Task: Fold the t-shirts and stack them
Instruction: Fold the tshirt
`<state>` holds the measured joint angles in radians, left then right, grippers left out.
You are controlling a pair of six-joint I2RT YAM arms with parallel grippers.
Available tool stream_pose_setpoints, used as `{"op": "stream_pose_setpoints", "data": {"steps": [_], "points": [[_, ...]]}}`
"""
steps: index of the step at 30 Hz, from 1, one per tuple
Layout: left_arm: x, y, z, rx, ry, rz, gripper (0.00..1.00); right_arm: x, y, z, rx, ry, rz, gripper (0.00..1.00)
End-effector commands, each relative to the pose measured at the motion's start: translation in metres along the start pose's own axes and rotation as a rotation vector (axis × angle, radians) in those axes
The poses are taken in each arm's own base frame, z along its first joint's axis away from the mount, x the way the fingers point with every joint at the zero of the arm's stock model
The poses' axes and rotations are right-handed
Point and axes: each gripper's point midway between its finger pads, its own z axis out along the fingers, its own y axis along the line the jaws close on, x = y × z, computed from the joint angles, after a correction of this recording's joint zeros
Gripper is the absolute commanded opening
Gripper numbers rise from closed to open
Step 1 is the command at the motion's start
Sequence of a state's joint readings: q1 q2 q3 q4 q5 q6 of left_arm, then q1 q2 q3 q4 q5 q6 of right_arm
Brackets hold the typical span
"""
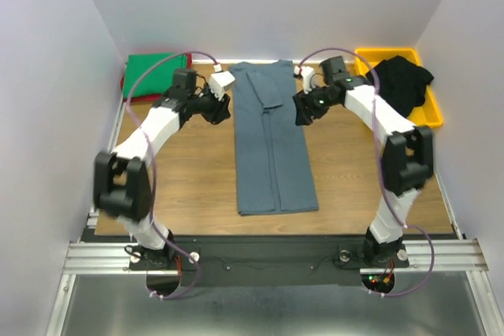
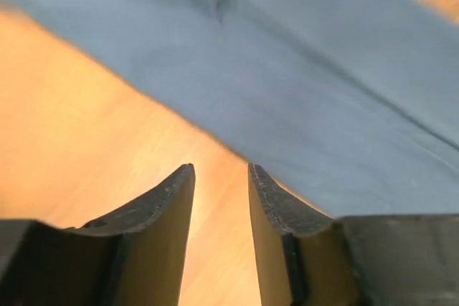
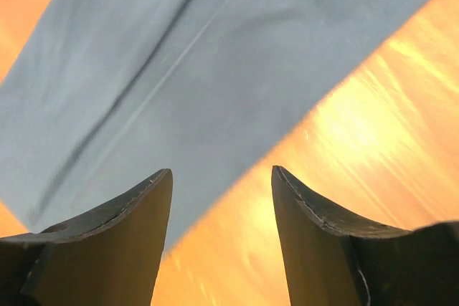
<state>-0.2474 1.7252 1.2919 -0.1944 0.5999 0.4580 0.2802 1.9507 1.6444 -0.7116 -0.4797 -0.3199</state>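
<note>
Wooden tabletop [image 1: 189, 179] enclosed by white walls, with bare strips on both sides of a slate blue-grey t-shirt [image 1: 272, 139] folded into a long, smooth band at centre. The left gripper [image 1: 219, 108] is just beside its left edge, jaws narrowly parted on nothing. The right gripper [image 1: 303, 109] is beside its right edge, jaws spread wider and empty. A folded green t-shirt [image 1: 153, 68] in the far-left corner hides most of a red t-shirt [image 1: 124, 86]. A crumpled black t-shirt [image 1: 403, 78] drapes over a yellow bin [image 1: 431, 116].

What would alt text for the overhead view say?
A blue-grey t-shirt, folded into a long strip, lies on a table between the robot's left arm and right arm. A green shirt sits far left; a black shirt drapes over a yellow bin far right.
</note>
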Motion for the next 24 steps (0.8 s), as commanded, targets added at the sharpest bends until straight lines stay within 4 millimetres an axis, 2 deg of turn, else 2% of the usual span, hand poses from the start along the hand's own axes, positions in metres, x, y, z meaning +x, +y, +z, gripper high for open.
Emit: {"op": "stream_pose_setpoints", "data": {"steps": [1, 2, 3, 4, 6, 8, 9, 10, 11, 13, 14, 17, 18, 21, 24], "points": [[-0.029, -0.055, -0.060, 0.057, -0.127, 0.334, 0.49, 0.024, 0.029, -0.052, -0.003, 0.044, -0.300, 0.63], [-0.019, -0.063, -0.063, 0.063, -0.105, 0.353, 0.49, 0.034, 0.033, -0.053, -0.001, 0.070, -0.307, 0.62], [0.004, -0.075, -0.060, 0.091, -0.061, 0.353, 0.49, 0.044, 0.039, -0.053, -0.011, 0.091, -0.310, 0.61], [0.006, -0.089, -0.066, 0.103, -0.060, 0.379, 0.49, 0.063, 0.049, -0.051, -0.029, 0.131, -0.313, 0.59], [0.029, -0.105, -0.064, 0.143, -0.034, 0.367, 0.49, 0.081, 0.058, -0.045, -0.052, 0.167, -0.304, 0.58], [0.033, -0.119, -0.068, 0.161, -0.042, 0.381, 0.49, 0.105, 0.072, -0.034, -0.095, 0.217, -0.282, 0.55], [0.043, -0.126, -0.069, 0.170, -0.032, 0.386, 0.49, 0.111, 0.075, -0.030, -0.100, 0.227, -0.277, 0.54], [0.045, -0.129, -0.069, 0.171, -0.033, 0.399, 0.49, 0.114, 0.081, -0.023, -0.105, 0.224, -0.289, 0.54], [0.047, -0.132, -0.069, 0.165, -0.032, 0.418, 0.49, 0.128, 0.085, -0.019, -0.109, 0.252, -0.268, 0.53], [0.055, -0.138, -0.071, 0.166, -0.024, 0.430, 0.49, 0.137, 0.097, -0.011, -0.135, 0.263, -0.244, 0.53], [0.058, -0.138, -0.073, 0.160, -0.018, 0.436, 0.49, 0.148, 0.100, -0.007, -0.151, 0.288, -0.227, 0.53], [0.069, -0.142, -0.077, 0.162, 0.010, 0.481, 0.49, 0.166, 0.107, 0.001, -0.157, 0.330, -0.204, 0.50], [0.072, -0.143, -0.078, 0.161, 0.015, 0.502, 0.48, 0.179, 0.112, 0.004, -0.170, 0.355, -0.201, 0.48], [0.083, -0.148, -0.082, 0.181, 0.045, 0.540, 0.47, 0.199, 0.128, 0.009, -0.203, 0.395, -0.185, 0.47], [0.094, -0.154, -0.085, 0.205, 0.070, 0.540, 0.47, 0.206, 0.139, 0.013, -0.190, 0.414, -0.204, 0.46]]}}
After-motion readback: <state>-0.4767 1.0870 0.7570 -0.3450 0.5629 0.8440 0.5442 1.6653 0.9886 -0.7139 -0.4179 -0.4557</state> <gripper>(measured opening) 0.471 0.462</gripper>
